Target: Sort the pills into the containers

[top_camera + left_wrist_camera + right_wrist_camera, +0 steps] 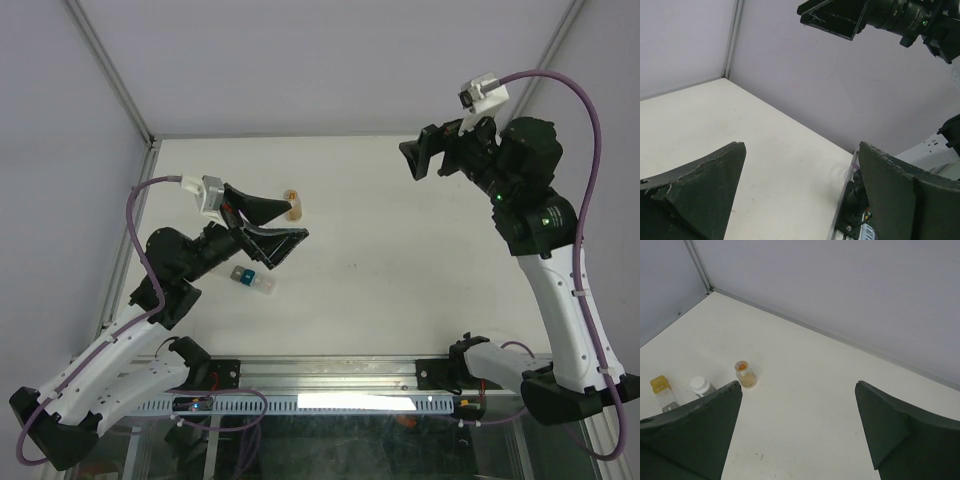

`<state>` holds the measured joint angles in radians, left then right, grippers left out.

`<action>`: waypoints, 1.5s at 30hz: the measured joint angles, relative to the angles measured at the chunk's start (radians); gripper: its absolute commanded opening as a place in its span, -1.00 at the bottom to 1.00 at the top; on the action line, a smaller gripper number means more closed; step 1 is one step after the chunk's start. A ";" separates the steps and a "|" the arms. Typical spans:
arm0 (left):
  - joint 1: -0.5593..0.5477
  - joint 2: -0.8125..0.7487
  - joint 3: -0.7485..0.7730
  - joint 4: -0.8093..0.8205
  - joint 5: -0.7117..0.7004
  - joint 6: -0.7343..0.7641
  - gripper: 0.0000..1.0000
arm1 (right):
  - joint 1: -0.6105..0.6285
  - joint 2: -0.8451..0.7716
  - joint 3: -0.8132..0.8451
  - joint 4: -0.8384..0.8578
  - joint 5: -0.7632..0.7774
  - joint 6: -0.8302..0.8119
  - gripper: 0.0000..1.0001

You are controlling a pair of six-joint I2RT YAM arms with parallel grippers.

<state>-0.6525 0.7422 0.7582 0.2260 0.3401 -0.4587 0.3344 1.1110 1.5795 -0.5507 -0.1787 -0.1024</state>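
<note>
Looking down from the top view, the left pincer hangs released, jaws spread wide, over the left-centre of the desk. The containers lie on the desk just below it in the frame, their blue-teal and clear cubes showing, while the yellow one is unseen, likely hidden under the arm. That pose reads as readiness to descend on the strip or on the amber bottle standing at its upper fingertip. The right pincer is raised at the upper right, equally wide and empty, and on the move. In the left wrist view, parted fingers frame only bare desk, with the right pincer at the top edge. In the right wrist view, parted fingers frame the amber bottle left of centre, plus a white-capped vial and a yellow-topped piece at lower left. Whether that piece is the yellow cube I cannot tell. No loose pills show.
</note>
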 measured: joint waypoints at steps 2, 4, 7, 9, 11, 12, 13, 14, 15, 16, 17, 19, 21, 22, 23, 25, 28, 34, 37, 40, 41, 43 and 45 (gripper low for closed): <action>0.000 -0.002 0.000 -0.009 -0.004 0.003 0.98 | -0.003 0.000 -0.016 0.000 -0.009 0.008 0.98; 0.000 -0.004 0.000 -0.023 -0.018 0.007 0.98 | -0.005 0.000 -0.049 0.001 -0.028 0.016 0.98; 0.000 -0.006 0.000 -0.042 -0.043 0.019 0.98 | -0.006 0.000 -0.111 0.008 -0.072 0.023 0.98; 0.000 -0.006 0.000 -0.059 -0.062 0.031 0.98 | -0.006 0.000 -0.150 0.017 -0.103 0.026 0.97; 0.000 -0.006 0.000 -0.080 -0.085 0.042 0.98 | -0.006 0.000 -0.194 0.030 -0.145 0.027 0.98; 0.000 -0.005 0.000 -0.089 -0.098 0.050 0.98 | -0.006 0.001 -0.210 0.034 -0.159 0.027 0.98; 0.000 -0.004 0.000 -0.099 -0.112 0.057 0.98 | -0.006 0.001 -0.234 0.045 -0.181 0.026 0.98; 0.000 -0.002 0.000 -0.109 -0.133 0.066 0.98 | -0.006 0.001 -0.257 0.055 -0.205 0.021 0.97; 0.000 0.001 0.000 -0.126 -0.159 0.081 0.98 | -0.006 0.001 -0.274 0.060 -0.224 0.015 0.98; 0.000 0.006 0.001 -0.140 -0.180 0.090 0.98 | -0.006 0.001 -0.298 0.070 -0.252 0.002 0.98; 0.000 0.016 0.002 -0.156 -0.206 0.101 0.98 | -0.006 0.001 -0.324 0.080 -0.283 -0.013 0.98; 0.014 0.046 0.007 -0.192 -0.248 0.113 0.98 | -0.006 0.002 -0.376 0.096 -0.344 -0.041 0.97; 0.050 0.079 0.008 -0.217 -0.263 0.113 0.98 | -0.006 0.005 -0.427 0.105 -0.399 -0.066 0.98; 0.085 0.097 0.007 -0.230 -0.263 0.109 0.98 | -0.006 0.008 -0.453 0.111 -0.424 -0.076 0.98; 0.125 0.111 0.004 -0.241 -0.262 0.104 0.96 | -0.007 0.012 -0.474 0.115 -0.443 -0.082 0.98; 0.216 0.126 -0.011 -0.248 -0.253 0.081 0.91 | -0.011 0.023 -0.520 0.132 -0.479 -0.088 0.97; 0.375 0.130 -0.053 -0.242 -0.217 0.026 0.85 | -0.014 0.035 -0.558 0.145 -0.508 -0.090 0.98; 0.679 0.142 -0.192 -0.226 -0.180 -0.094 0.58 | -0.017 0.038 -0.599 0.178 -0.549 -0.090 0.97; 0.752 0.157 -0.239 -0.233 -0.210 -0.130 0.28 | -0.019 0.038 -0.625 0.192 -0.571 -0.087 0.98; 0.806 0.207 -0.243 -0.229 -0.241 -0.136 0.13 | -0.025 0.039 -0.632 0.191 -0.586 -0.083 0.98; 0.827 0.232 -0.243 -0.227 -0.252 -0.137 0.07 | -0.026 0.039 -0.632 0.195 -0.592 -0.083 0.97; 0.877 0.300 -0.243 -0.224 -0.260 -0.144 -0.02 | -0.026 0.039 -0.632 0.196 -0.601 -0.082 0.98; 0.912 0.376 -0.243 -0.226 -0.278 -0.156 -0.20 | -0.026 0.043 -0.632 0.197 -0.615 -0.080 0.98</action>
<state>0.2592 1.1179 0.5152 -0.0002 0.0620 -0.6147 0.3088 1.1542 0.9474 -0.3534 -0.7933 -0.1825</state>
